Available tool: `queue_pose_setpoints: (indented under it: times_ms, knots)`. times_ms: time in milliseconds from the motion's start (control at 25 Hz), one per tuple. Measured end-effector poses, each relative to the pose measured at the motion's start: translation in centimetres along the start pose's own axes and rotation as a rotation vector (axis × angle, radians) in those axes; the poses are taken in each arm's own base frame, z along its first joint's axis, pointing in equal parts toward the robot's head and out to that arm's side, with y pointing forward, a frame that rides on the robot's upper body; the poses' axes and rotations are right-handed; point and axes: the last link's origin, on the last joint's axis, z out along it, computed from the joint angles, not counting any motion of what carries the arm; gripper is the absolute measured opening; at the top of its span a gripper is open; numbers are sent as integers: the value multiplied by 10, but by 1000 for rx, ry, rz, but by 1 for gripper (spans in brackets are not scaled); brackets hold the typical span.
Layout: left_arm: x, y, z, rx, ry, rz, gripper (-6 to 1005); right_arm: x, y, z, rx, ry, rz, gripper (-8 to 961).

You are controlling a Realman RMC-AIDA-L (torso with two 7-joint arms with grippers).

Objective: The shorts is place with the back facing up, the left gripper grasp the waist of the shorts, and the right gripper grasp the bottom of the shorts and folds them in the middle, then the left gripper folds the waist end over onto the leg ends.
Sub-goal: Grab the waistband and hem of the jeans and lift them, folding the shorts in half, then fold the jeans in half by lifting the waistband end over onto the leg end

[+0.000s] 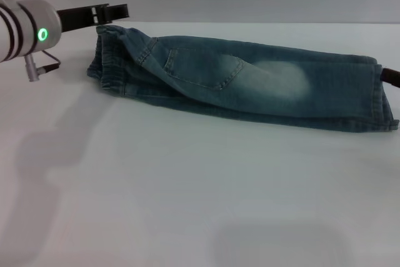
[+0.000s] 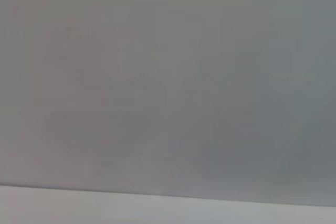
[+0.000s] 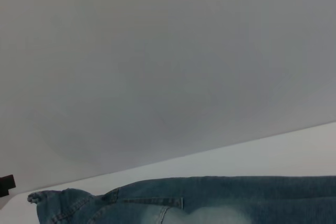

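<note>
Overhead, from the head view, the shorts (image 1: 250, 79) lie already folded lengthwise on the tabletop (image 1: 187, 192), long axis running left to right, with the waist (image 1: 112, 57) just beside the left gripper (image 1: 109, 12), the nearer arm; whether its jaws are open cannot be told. Left wrist view: no garment. Right wrist view: the shorts, and the left gripper's tip at the left edge; the right gripper's jaws are unseen.

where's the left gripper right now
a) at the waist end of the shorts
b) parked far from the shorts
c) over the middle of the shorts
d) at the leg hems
a: in the head view the left gripper reaches to the far corner of the ruffled waist of the shorts, which lie folded lengthwise on the table.
</note>
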Motion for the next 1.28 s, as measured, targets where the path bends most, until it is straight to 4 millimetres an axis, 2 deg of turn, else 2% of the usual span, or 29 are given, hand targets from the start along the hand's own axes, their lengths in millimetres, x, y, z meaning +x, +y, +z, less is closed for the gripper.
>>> queue_pose_setpoints:
  times_ms: [160,320,600,960,1280]
  knots:
    - [-2,-5,-3,12,-16,11,852,2,0,2,-6,5,3,0]
    - [-7,-19,-6,46,-78,-11,850,4,1,4,-11,10,6,0]
    - [-20,-33,-2,90,-141,-6,847,6,4,8,-25,27,1,0]
    - [-34,-36,8,101,-195,69,849,8,5,9,-35,33,7,0]
    - [-37,-34,14,98,-194,97,851,12,7,5,-62,27,33,0]
